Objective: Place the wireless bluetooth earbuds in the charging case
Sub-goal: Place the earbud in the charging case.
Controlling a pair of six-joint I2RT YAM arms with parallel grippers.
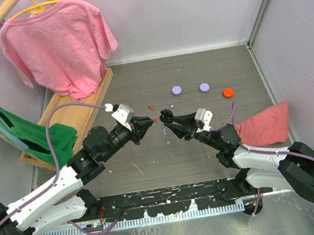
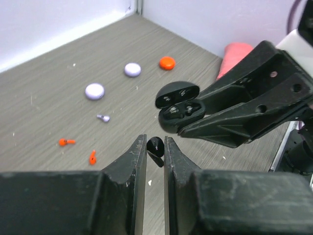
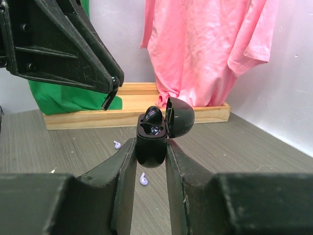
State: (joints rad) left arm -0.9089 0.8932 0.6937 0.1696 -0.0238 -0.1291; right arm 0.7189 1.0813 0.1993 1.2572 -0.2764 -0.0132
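Earbud [image 2: 155,147], tiny and likely hard, light and slick, is pinched across its body in my left end effector [image 1: 147,122], just short of the charging case [image 2: 180,112]. My right end effector [image 3: 150,146] clamps the case's rigid base, lid open. I should squeeze gently, since either could pop out.

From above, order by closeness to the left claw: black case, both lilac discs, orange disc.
1. Charging case, just right of the left gripper.
2. Left lilac disc, farther back.
3. Right lilac disc, further right.
4. Orange disc, far right.
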